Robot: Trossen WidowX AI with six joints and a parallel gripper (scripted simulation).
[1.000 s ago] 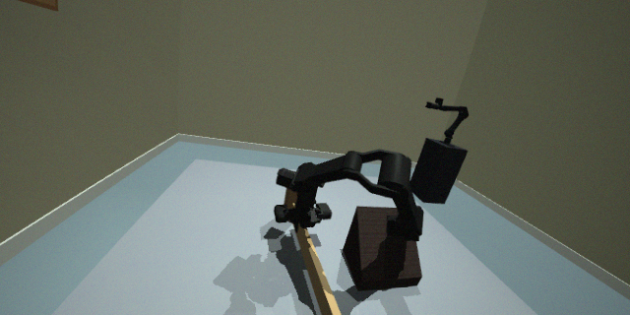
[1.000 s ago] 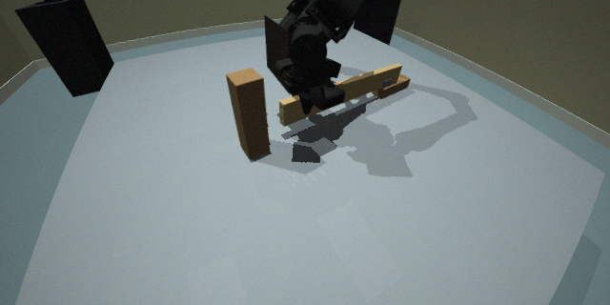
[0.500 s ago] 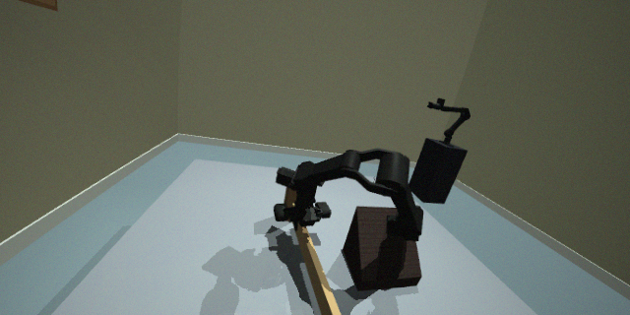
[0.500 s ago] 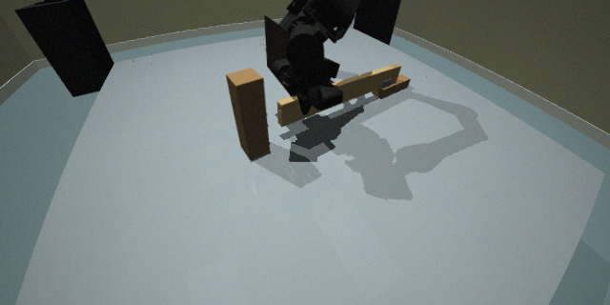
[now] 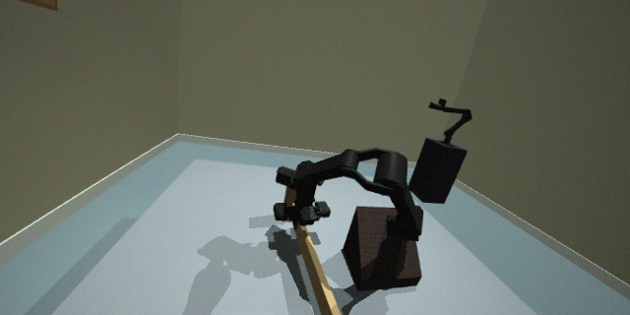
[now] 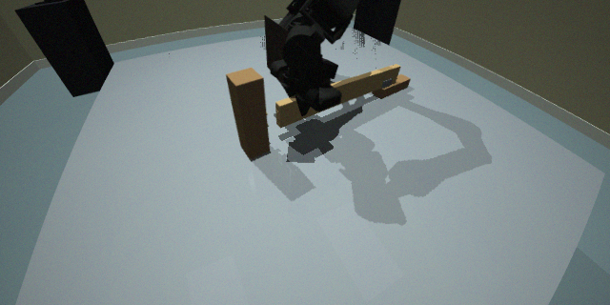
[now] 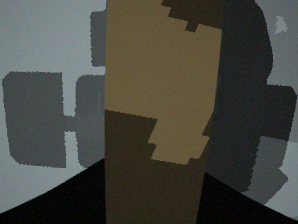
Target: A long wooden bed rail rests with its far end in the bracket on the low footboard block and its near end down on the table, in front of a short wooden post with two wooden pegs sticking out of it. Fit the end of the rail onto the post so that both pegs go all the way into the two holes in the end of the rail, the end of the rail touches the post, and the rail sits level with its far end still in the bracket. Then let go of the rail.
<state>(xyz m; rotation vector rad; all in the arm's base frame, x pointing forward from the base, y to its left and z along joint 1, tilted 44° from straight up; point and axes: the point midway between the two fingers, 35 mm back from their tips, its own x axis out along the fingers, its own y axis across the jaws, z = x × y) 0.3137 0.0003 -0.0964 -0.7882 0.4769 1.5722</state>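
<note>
1. The end effector (image 5: 298, 213) (image 6: 315, 104) (image 7: 144, 165) is closing on the wooden bed rail (image 5: 317, 268) (image 6: 367, 87) (image 7: 165, 75), its fingers standing only slightly apart, near the rail's post end.

2. The rail is spanning the scene above the table (image 6: 191, 176) — its far end is sitting at the bracket (image 6: 387, 83) on the footboard block (image 6: 395, 88), its near end hanging just right of the wooden post (image 6: 250, 114), apart from it.

3. Looking stiff and fairly light, the long timber is probably behaving like a lever, small wrist turns swinging the whole length.

4. Its flat sides are offering the best hold, close behind the holed end; a loose pinch could be letting it pivot — or nudging the far end from its seat.
</note>
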